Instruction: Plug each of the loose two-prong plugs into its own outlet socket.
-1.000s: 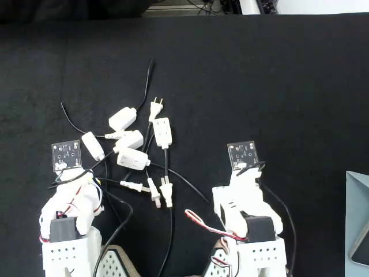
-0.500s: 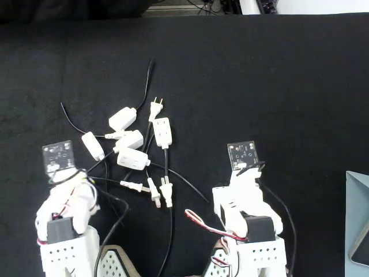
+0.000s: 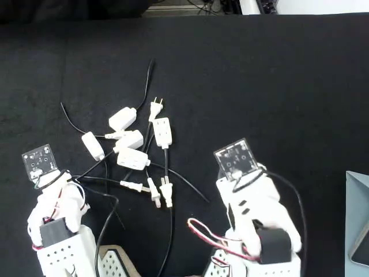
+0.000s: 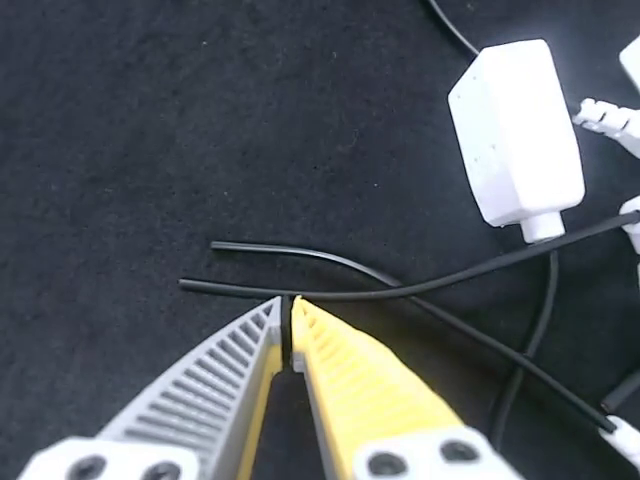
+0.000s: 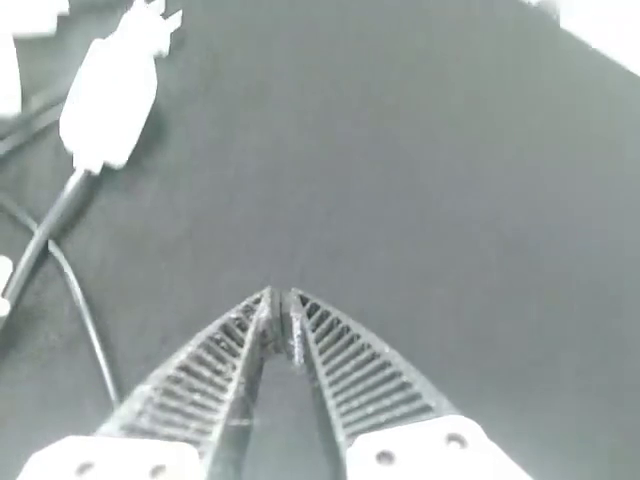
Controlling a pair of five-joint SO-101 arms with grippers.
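Several white outlet sockets and white two-prong plugs lie tangled with black cords left of the table's middle. One plug lies at the far side of the pile, prongs pointing away. My left arm stands at the near left, beside the pile. Its gripper is shut on nothing, its tips just short of two crossing black cords, with a white socket block farther off. My right arm stands at the near right. Its gripper is shut and empty over bare cloth, a white plug lying beyond it.
A black cloth covers the table, with open room on its right half and far side. A grey-blue object sits at the right edge. Loose cords trail toward the near edge between the two arm bases.
The left arm has swung leftward, away from the pile. The right arm, still half a second ago, has lifted its gripper higher above the table. The plugs and sockets have not moved.
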